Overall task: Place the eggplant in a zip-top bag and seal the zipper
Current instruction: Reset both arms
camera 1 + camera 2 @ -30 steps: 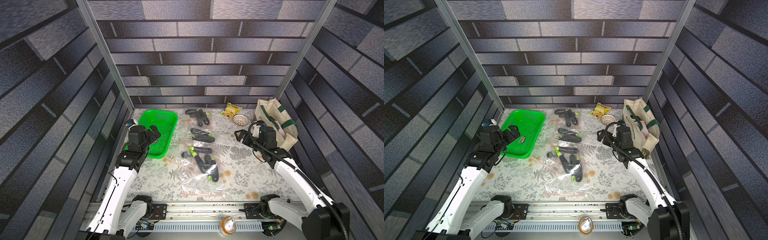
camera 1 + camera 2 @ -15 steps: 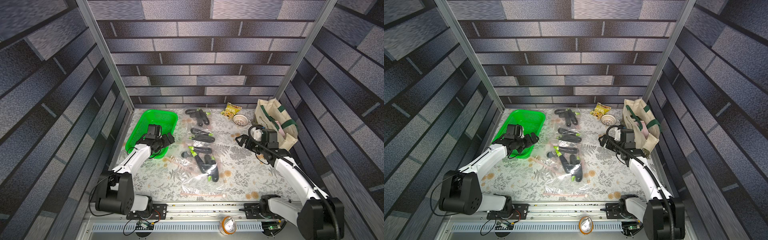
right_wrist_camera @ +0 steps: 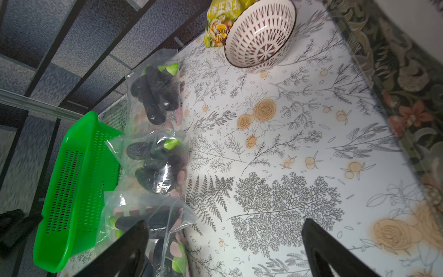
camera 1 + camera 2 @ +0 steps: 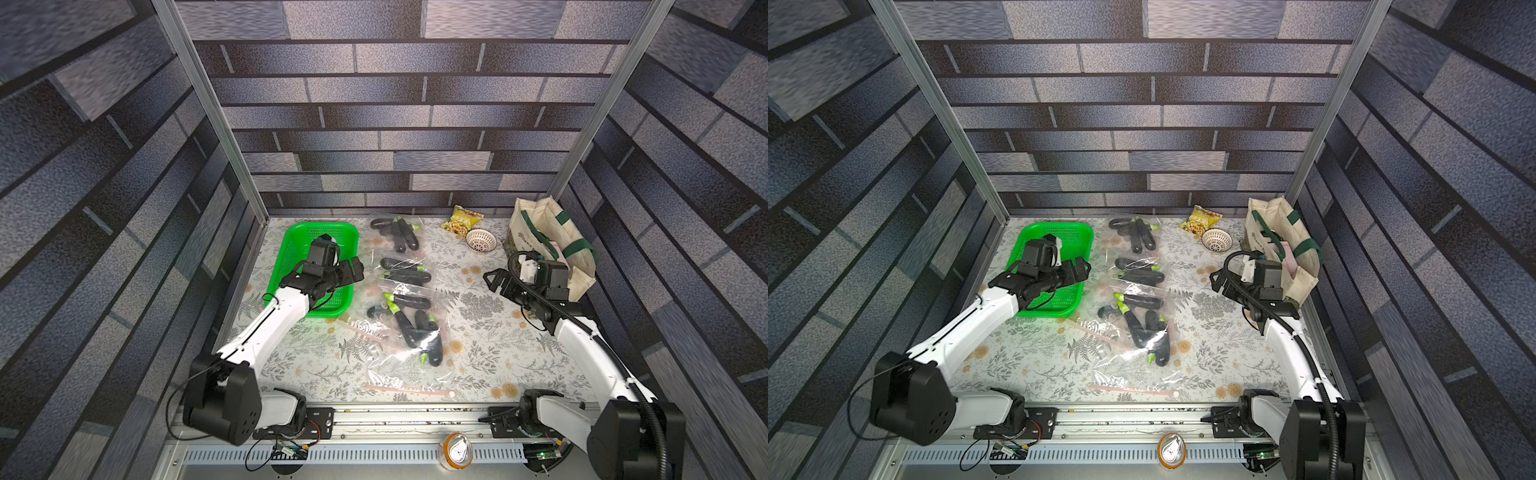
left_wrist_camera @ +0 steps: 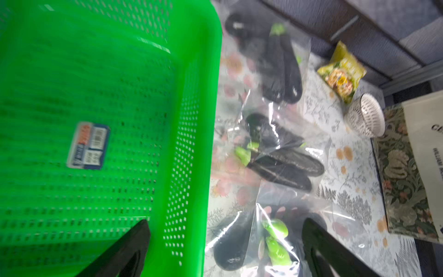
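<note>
Only the left wrist view shows the label [image 5: 87,145] on the floor of the basket [image 4: 291,249]. That view also shows the left gripper [image 5: 226,223] wide open, empty, straddling the basket's 3 o'clock rim. In a top view the right gripper [image 4: 492,280], equally wide and empty, hangs over bare table [image 4: 478,332] beside the tote [image 4: 548,237] at 2 o'clock. Bagged eggplants [image 4: 409,324] lie mid-table toward 12 o'clock, between the grippers; open table lies at 4 o'clock.
</note>
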